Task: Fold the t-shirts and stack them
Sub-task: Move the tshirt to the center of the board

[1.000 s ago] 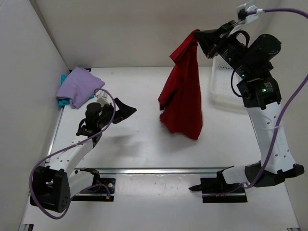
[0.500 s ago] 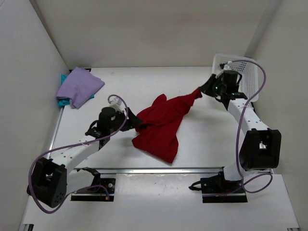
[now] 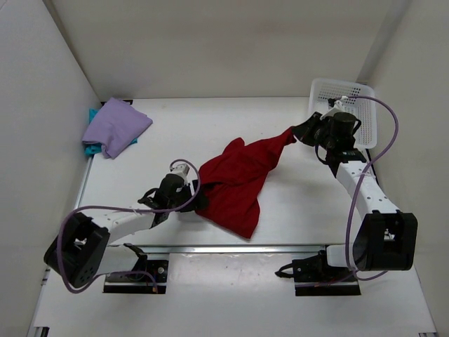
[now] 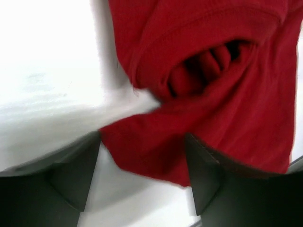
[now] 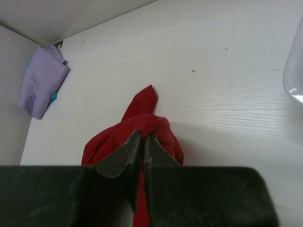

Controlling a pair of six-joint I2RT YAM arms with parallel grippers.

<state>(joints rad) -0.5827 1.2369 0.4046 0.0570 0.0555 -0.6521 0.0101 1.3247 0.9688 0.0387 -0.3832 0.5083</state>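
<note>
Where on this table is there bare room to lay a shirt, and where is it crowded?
Free: the far middle strip between the purple shirt and the basket, and the near patch between the red shirt and the right arm. Crowded: the centre, where the red shirt stretches from the shut right fingers to the open left fingers.

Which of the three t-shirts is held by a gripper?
The red t-shirt: the right gripper pinches its end. The lavender t-shirt and teal t-shirt lie apart, far left.

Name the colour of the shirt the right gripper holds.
The shirt is deep red; clearest in the top external view.
</note>
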